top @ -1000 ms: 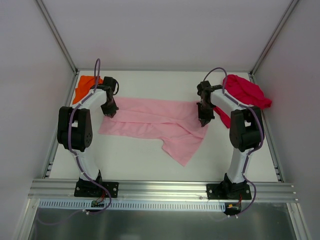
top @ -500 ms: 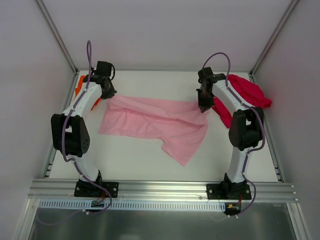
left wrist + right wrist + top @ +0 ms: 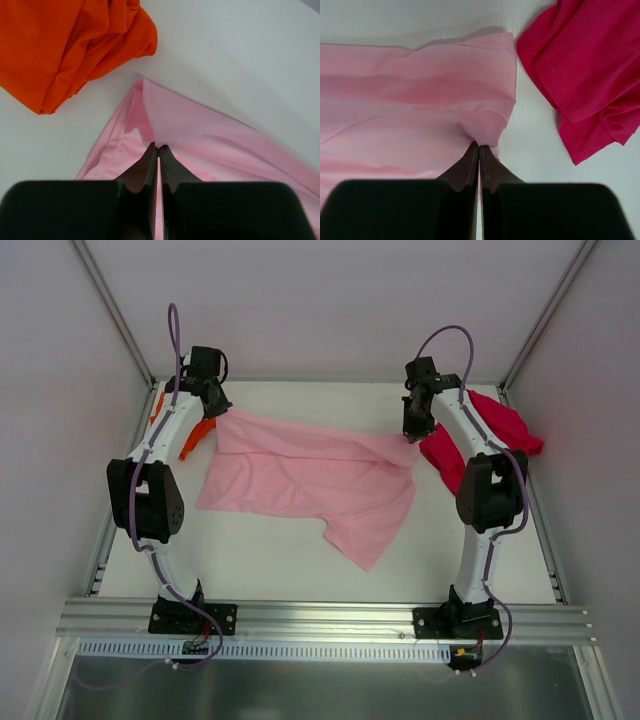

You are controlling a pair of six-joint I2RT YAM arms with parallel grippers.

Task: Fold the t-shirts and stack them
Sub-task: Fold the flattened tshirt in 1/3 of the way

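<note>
Top external: both jaws clamp far corners of the pink t-shirt (image 3: 300, 475).

Bright, even, diffuse, from above. Soft faint shadows along pink tee (image 3: 210, 135) edge and beside orange tee (image 3: 75, 50). Sharp in top view. Crisp mid-frame in wrist views, softer at near fingers (image 3: 146, 172). Slightly washed out on white table (image 3: 270, 560).

white table (image 3: 280, 560), pale enclosure walls (image 3: 330, 310), aluminium front rail (image 3: 320, 615)

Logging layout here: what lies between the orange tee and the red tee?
The pink tee, held at its far edge by the left gripper and right gripper; top view.
</note>
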